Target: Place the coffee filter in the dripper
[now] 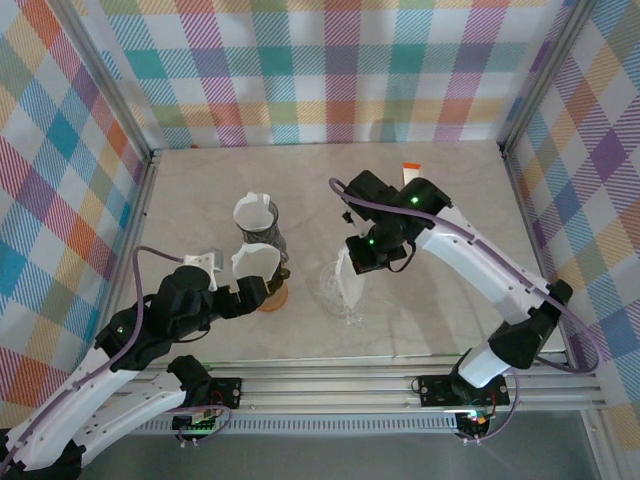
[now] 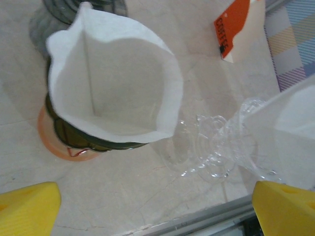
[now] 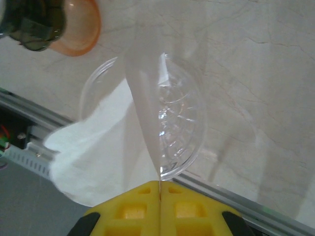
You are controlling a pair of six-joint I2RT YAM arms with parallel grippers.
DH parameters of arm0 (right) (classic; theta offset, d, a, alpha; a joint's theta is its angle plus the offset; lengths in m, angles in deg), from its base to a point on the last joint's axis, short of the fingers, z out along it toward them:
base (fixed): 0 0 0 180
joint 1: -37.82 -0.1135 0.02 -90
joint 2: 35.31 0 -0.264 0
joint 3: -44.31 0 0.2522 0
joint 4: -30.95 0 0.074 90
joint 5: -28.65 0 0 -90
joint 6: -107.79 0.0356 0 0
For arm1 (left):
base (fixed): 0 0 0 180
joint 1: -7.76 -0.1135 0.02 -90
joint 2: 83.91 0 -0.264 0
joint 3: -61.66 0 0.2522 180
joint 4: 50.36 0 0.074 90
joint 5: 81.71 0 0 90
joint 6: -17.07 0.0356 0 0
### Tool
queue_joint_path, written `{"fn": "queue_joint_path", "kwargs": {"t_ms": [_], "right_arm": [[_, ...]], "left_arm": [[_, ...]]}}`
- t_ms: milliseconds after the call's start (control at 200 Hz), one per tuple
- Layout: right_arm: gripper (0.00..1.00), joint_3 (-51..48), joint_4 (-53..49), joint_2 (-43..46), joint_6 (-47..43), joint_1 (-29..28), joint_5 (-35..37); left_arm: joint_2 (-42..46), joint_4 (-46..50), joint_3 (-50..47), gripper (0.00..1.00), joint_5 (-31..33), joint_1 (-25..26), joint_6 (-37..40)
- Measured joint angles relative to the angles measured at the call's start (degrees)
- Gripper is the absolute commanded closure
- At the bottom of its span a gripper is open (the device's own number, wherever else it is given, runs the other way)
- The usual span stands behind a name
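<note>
While the right fingers (image 3: 130, 211) pinch the coffee filter (image 3: 98, 157) over the clear dripper (image 3: 184, 123) on the bench (image 3: 256, 73), the left fingers (image 2: 27, 209) stand wide open near a second dripper (image 2: 61, 132) lined with paper.

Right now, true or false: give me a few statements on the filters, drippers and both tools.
The right tool is shut on a white paper filter. True.
The left tool grips a filter. False: its yellow fingers stand wide apart, holding nothing.
A second white filter sits in the dark green dripper. True.
The orange-and-white box lies inside the clear ribbed dripper. False: it lies on the table, apart from it.
</note>
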Motion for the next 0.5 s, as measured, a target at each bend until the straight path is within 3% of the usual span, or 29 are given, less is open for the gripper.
{"fn": "queue_joint_path", "kwargs": {"t_ms": [155, 255, 500], "right_arm": [[1.0, 0.1, -0.3, -2.2, -0.2, 0.1, 2.2], [1.0, 0.1, 0.0, -2.6, -0.2, 0.1, 3.0], [1.0, 0.0, 1.0, -2.5, -0.2, 0.1, 4.3]], "left_arm": [[-5.2, -3.1, 3.1, 0.19, -4.4, 0.0, 1.5], [-8.8, -5.7, 4.7, 0.22, -6.3, 0.8, 1.9], [-19.8, -9.6, 10.4, 0.29, -6.1, 8.3, 3.3]]}}
